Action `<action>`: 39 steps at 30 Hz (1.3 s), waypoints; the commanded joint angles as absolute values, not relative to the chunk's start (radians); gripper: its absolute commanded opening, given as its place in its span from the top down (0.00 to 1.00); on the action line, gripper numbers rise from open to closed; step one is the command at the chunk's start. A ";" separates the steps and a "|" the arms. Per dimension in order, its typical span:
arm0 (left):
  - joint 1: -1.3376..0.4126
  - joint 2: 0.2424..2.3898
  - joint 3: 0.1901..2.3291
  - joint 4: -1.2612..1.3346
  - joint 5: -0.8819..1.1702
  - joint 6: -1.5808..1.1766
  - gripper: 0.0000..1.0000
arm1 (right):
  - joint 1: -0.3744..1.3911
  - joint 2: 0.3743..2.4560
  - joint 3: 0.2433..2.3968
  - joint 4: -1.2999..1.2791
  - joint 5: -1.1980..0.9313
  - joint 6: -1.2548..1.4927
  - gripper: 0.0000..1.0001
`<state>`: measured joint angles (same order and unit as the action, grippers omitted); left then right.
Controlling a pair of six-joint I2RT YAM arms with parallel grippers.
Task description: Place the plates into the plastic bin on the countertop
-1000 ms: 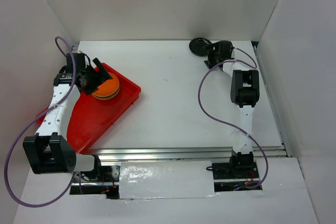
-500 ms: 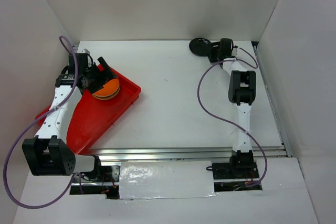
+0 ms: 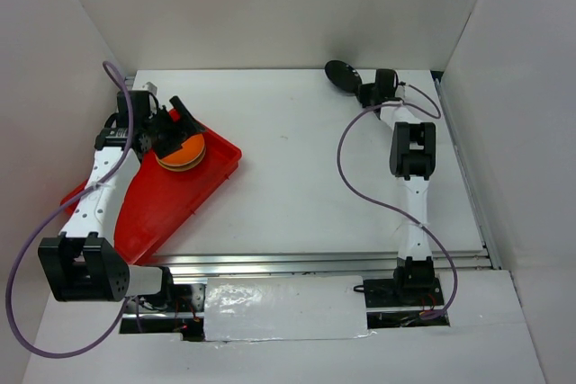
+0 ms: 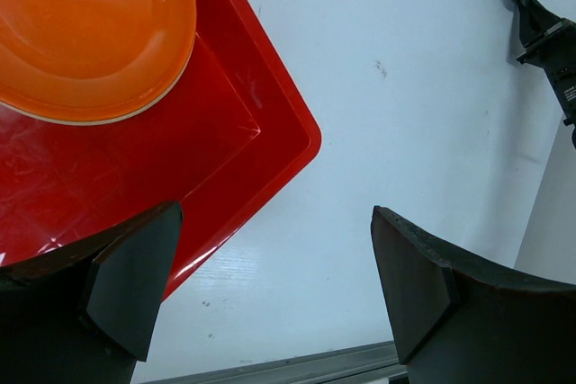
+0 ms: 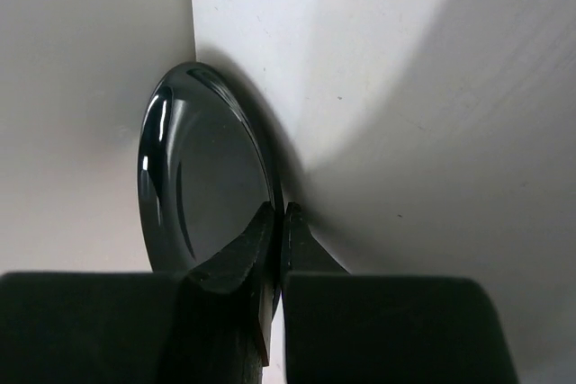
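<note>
**Glossy round black plate (image 3: 340, 74) pinched at its rim**

Upper centre of overhead view, tilted, clamped by the closed right gripper (image 5: 274, 215); slim bite, liable to slip in carrying. Left gripper (image 4: 274, 218) wide apart, empty, over the shallow red plastic bin (image 3: 193, 195) at left. Counted: one black plate, one bin, one orange-plate stack (image 3: 180, 152), depth unclear.

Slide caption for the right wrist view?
Right arm's fingers clamped on the near rim of the glossy black plate.
</note>
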<state>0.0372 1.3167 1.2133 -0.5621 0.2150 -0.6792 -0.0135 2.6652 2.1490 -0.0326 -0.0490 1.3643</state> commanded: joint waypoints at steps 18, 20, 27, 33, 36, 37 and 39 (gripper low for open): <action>0.087 1.316 1.158 -0.309 0.625 -0.708 0.01 | 0.418 1.886 1.445 0.146 0.138 0.879 1.00; 0.087 1.316 1.154 -0.285 0.647 -0.727 0.01 | 0.491 1.864 1.419 0.144 0.106 0.867 1.00; 0.089 1.319 1.161 -0.339 0.575 -0.704 0.01 | 0.580 1.781 1.330 0.210 -0.095 0.888 1.00; 0.097 1.341 1.108 -0.288 0.557 -0.726 0.13 | 0.601 1.744 1.309 0.227 -0.208 0.907 1.00; 0.103 1.361 1.109 -0.294 0.551 -0.723 0.18 | 0.607 1.735 1.298 0.247 -0.258 0.925 1.00; 0.103 1.362 1.108 -0.298 0.545 -0.721 0.19 | 0.607 1.735 1.296 0.252 -0.267 0.927 1.00; 0.103 1.362 1.106 -0.295 0.540 -0.722 0.25 | 0.614 1.735 1.295 0.265 -0.310 0.943 1.00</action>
